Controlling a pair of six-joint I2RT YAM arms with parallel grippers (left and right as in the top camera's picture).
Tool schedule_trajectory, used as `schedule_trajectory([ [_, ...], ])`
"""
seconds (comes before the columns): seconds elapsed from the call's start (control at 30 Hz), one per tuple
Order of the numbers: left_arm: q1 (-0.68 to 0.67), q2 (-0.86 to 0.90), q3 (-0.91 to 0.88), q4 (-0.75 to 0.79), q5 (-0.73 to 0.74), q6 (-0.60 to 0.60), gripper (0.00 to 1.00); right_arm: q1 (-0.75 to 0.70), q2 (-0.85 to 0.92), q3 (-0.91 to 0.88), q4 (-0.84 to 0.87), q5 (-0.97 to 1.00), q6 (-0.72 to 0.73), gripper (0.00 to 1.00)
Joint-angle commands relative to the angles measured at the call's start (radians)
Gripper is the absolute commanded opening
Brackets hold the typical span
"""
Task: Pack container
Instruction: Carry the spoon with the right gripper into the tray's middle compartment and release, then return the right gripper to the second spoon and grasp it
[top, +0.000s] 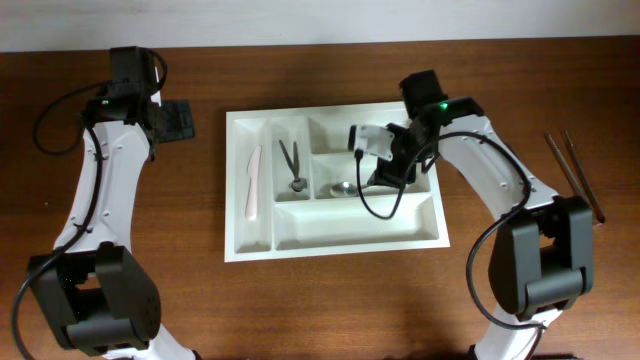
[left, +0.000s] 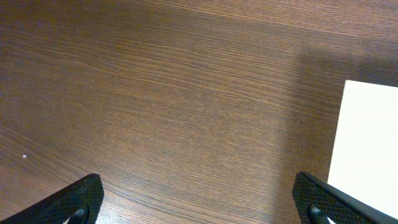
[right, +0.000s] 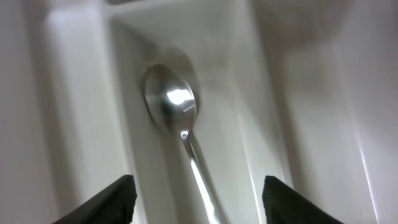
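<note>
The tray, white plastic with five compartments, sits flat at the middle of the wooden table. Its leftmost narrow compartment holds a pale knife lying lengthwise. The narrow compartment next to it holds a pair of dark tongs. A metal spoon lies in the middle long compartment, bowl toward the tray's left end. The right gripper is over that same compartment, above the spoon's handle. In the right wrist view its fingers are spread wide, one on each side of the handle, and neither is seen touching it. The spoon's bowl rests on the compartment floor near the end wall. The top and bottom long compartments show no contents where visible, though the right arm covers part of the top one. The left gripper is outside the tray, near its upper left corner, over bare table. Its fingers are spread apart with nothing between them, and a corner of the tray shows at the right of the left wrist view. Two dark chopsticks lie on the table well to the right of the tray.
</note>
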Motion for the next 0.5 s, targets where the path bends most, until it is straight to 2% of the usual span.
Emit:
schedule_trajectory([
  [0.0,0.000,0.002,0.012,0.002,-0.010,0.016,0.99,-0.090,-0.040,0.076,-0.028,0.160,0.362,0.68],
  [0.2,0.000,0.002,0.012,0.002,-0.010,0.016,0.99,-0.269,-0.049,0.090,-0.170,0.383,0.513,0.70],
  [0.33,0.000,0.002,0.012,0.002,-0.010,0.016,0.99,-0.352,-0.049,0.090,-0.212,0.385,0.517,0.69],
  [0.4,0.000,0.002,0.012,0.002,-0.010,0.016,0.99,-0.380,-0.049,0.085,-0.214,0.385,0.517,0.66],
  [0.47,0.000,0.002,0.012,0.002,-0.010,0.016,0.99,-0.411,-0.048,0.064,-0.212,0.385,0.517,0.58],
])
